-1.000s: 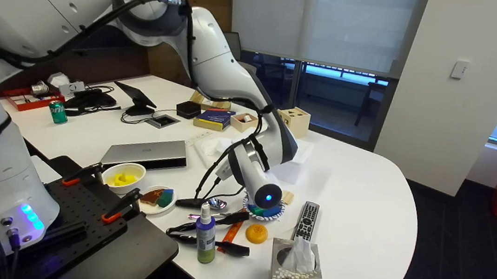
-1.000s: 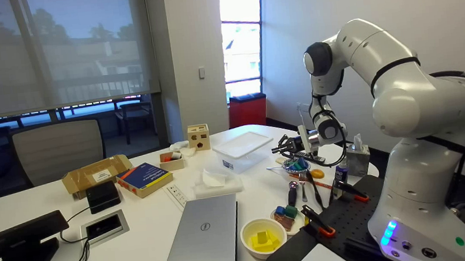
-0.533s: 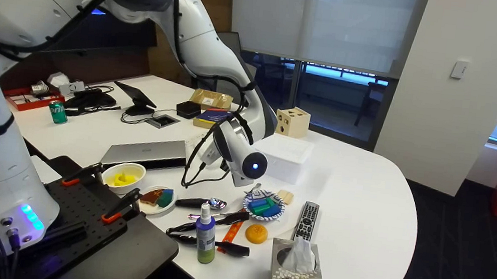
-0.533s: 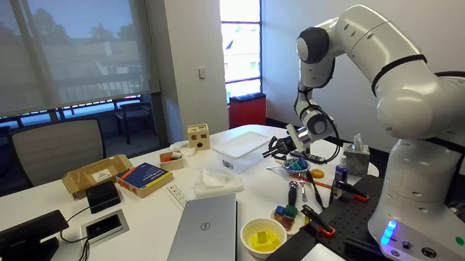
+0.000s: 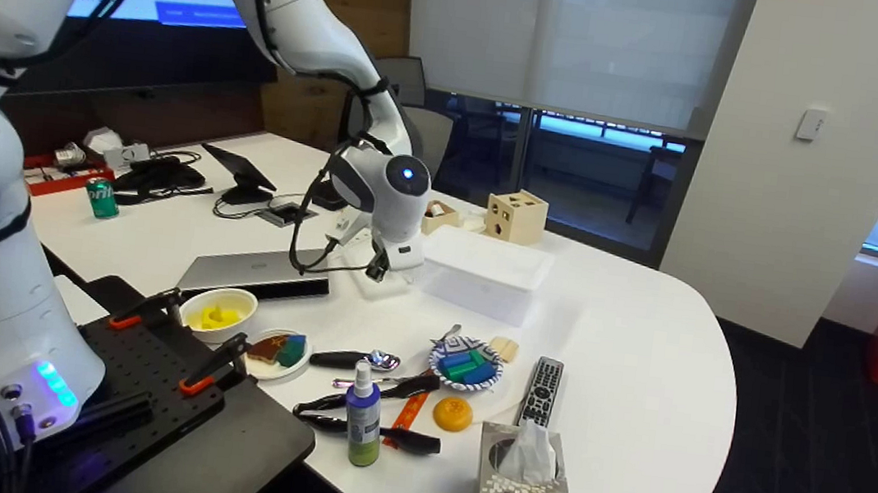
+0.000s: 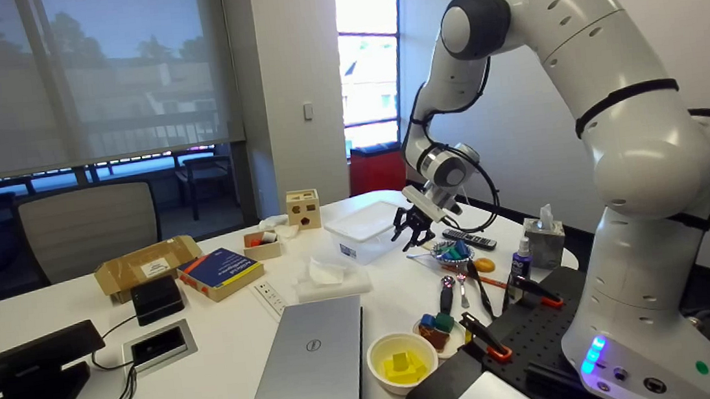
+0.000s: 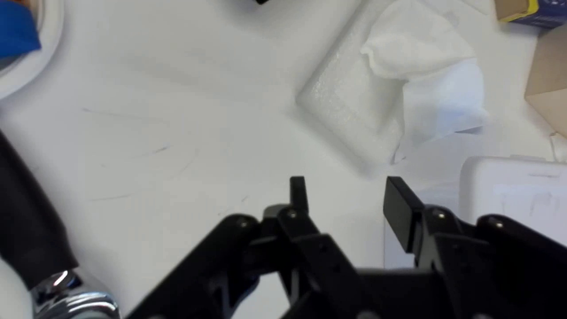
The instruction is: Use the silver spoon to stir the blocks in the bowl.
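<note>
Blue and green blocks (image 5: pixel 466 368) lie in the patterned bowl (image 5: pixel 469 343), inward of the rounded edge of the surface (image 5: pixel 641 360). The end effector (image 7: pixel 345 201) is released, jaws apart.

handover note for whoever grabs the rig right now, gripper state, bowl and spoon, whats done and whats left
Gripper: open, holding nothing, up in the air.
Bowl: upright on the table, blue and green blocks inside.
Silver spoon: probably the thin piece showing at the bowl's edge; can't tell whether it rests in the bowl or beside it.
Done: blocks are in the bowl; these views don't settle whether they've been stirred.
Left: if not stirred, likely grasp the spoon and stir.
</note>
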Tool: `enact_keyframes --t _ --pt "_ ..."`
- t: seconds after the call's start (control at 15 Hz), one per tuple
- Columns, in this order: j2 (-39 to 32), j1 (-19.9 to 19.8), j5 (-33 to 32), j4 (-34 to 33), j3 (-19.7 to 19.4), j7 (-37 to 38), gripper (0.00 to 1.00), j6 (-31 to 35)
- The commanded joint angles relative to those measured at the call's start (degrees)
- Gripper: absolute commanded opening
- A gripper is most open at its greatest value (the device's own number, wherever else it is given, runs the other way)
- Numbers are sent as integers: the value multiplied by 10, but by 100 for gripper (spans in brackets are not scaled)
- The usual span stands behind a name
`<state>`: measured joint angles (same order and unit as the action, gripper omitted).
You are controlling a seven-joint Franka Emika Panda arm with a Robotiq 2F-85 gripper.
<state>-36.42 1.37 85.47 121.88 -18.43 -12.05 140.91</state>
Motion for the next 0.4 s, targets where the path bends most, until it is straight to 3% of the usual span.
enact_keyframes --t 0.0,0.13,0.2,0.27,0.33 --pt "72 78 -153 56 -28 162 82 71" --pt "87 110 -256 60 -49 253 98 62" --pt "94 124 -296 60 -61 284 100 49" --pt "105 80 -359 59 -15 325 100 66" --pt "109 79 -397 57 -13 353 100 59"
